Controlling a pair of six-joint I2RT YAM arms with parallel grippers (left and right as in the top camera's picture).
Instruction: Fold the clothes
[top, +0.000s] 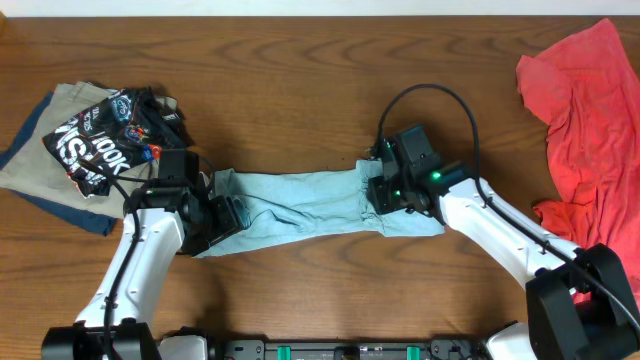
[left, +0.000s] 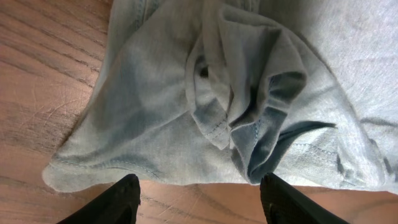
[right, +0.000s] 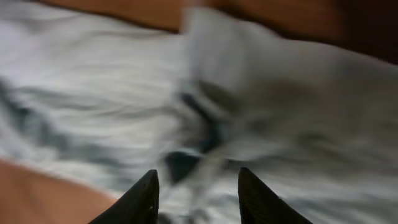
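Note:
The light blue T-shirt (top: 300, 205) lies bunched in a long crumpled strip across the middle of the table. My left gripper (top: 225, 215) is at its left end. In the left wrist view its fingers (left: 199, 190) are open and empty, with bare wood between them, just short of the shirt's folded hem (left: 211, 93). My right gripper (top: 378, 190) is over the shirt's right end. In the blurred right wrist view its fingers (right: 198, 186) stand apart over the blue cloth (right: 280, 106). The coral-red shirt (top: 590, 110) lies crumpled at the far right.
A pile at the far left holds a black tee with white lettering (top: 100, 145) on a khaki garment (top: 40, 150) and a navy one (top: 92, 222). The wooden table (top: 300, 80) shows behind the blue shirt.

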